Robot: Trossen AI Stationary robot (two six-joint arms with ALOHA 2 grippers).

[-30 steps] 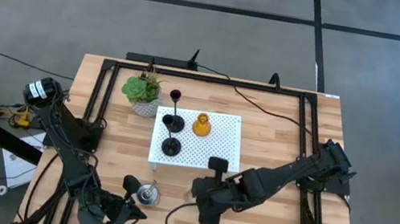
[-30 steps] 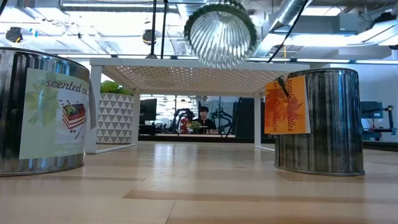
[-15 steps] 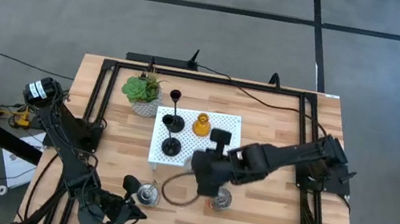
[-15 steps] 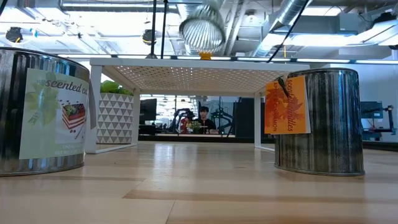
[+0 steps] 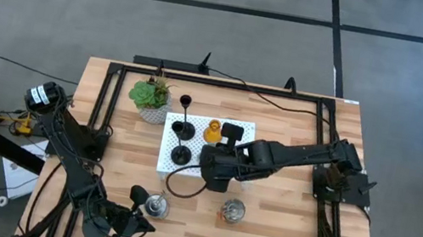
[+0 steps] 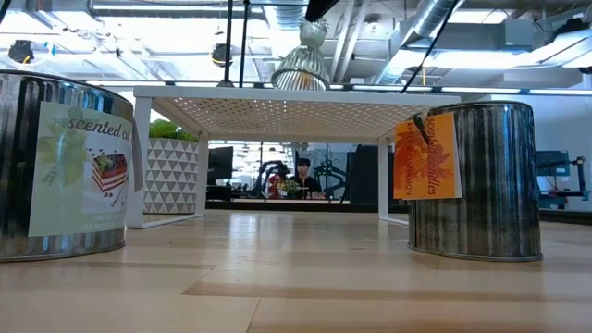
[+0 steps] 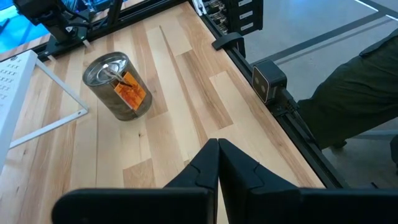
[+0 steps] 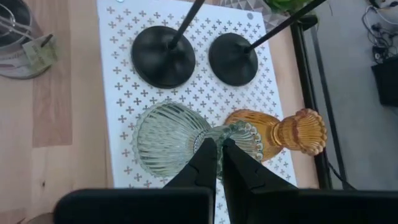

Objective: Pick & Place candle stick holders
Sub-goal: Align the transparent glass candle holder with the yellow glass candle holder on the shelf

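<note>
A pale green holder [image 8: 177, 140] hangs just above the white platform [image 8: 118, 93], beside the amber holder [image 8: 283, 134], its stem clamped in the right gripper [image 8: 217, 146] fingers; the left gripper [image 7: 217, 152], fingers together, waits at the bench [image 7: 168, 81] edge.

so the platform [image 5: 232, 152] sits mid-table, plant [image 5: 151, 95] just off its upper left corner. on the platform: two stemmed holders [image 5: 179, 154] along its left side, glass holder [image 5: 213, 132] right of them near the top edge. right gripper [image 8: 216, 149] is over the platform, pinching a ribbed holder [image 8: 171, 138]. two tins on the table below the platform, one lower left [image 5: 155, 206], one lower middle [image 5: 232, 211]. left gripper [image 5: 125, 223] at the bottom left, beside the left tin
</note>
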